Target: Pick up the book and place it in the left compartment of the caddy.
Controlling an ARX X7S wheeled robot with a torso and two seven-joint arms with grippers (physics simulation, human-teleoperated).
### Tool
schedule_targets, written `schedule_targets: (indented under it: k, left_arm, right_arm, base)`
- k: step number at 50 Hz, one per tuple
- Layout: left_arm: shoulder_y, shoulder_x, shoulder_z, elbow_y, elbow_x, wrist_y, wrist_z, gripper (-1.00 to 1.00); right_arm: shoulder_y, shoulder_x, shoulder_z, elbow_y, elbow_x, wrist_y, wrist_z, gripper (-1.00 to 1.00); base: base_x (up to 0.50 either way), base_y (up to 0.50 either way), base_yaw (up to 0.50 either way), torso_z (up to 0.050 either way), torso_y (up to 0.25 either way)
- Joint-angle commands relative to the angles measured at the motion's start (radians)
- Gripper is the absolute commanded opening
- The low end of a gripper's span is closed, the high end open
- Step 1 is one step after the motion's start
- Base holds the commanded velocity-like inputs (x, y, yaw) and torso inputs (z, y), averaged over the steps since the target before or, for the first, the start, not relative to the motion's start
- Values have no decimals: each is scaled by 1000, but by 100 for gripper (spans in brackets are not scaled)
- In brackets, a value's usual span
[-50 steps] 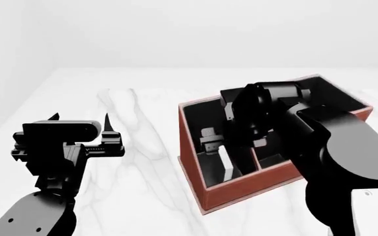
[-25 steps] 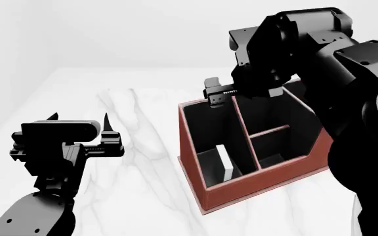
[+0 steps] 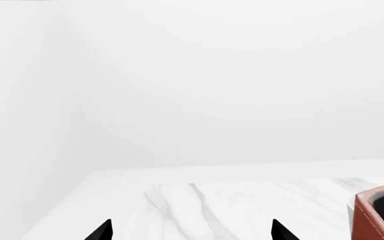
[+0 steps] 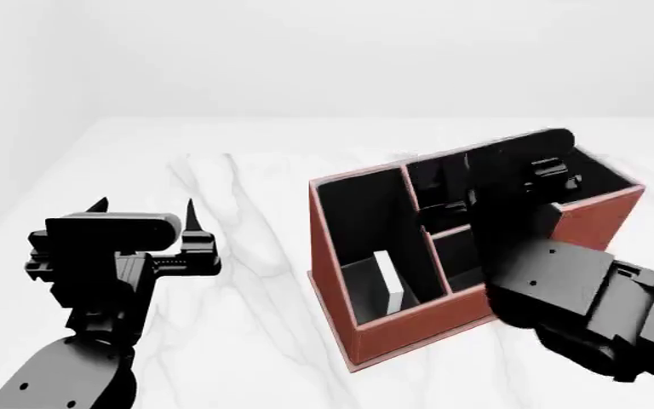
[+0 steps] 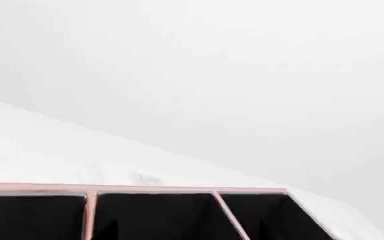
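The reddish-brown caddy (image 4: 418, 328) stands on the white marble table right of centre. The book (image 4: 385, 277) stands on end inside the left compartment (image 4: 356, 213), with its white page edges showing, and nothing touches it. My right gripper (image 4: 452, 183) hangs low over the caddy's middle and right compartments, dark against the black lining. In the right wrist view its tips (image 5: 188, 232) show faintly, apart and empty, above the caddy's rim (image 5: 145, 189). My left gripper (image 4: 146, 207) is open and empty, left of the caddy; its tips (image 3: 190, 232) are wide apart.
The marble table (image 4: 248, 256) runs to a white wall at the back and an edge on the far left. A corner of the caddy (image 3: 369, 217) shows in the left wrist view. My right forearm (image 4: 577, 298) covers the middle of the caddy's near long side.
My right gripper left the book in the left compartment, rose above the caddy, then swung down and right over the other compartments. The book stays put. The left arm has barely moved.
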Motion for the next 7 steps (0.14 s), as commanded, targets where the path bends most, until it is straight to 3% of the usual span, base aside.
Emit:
schedule_targets:
  k: [1,7]
  left_arm:
    - [10,23,-12,8,23,15,22,100]
    - [6,21,-9,1,29,22,18,100]
  right_arm:
    - [-261,188,15,-410,-453,-375,321,100]
    - [-255,182,25,-409,-448,-375,319,100]
  base:
    - [0,0,0,0,0]
    - [0,0,0,0,0]
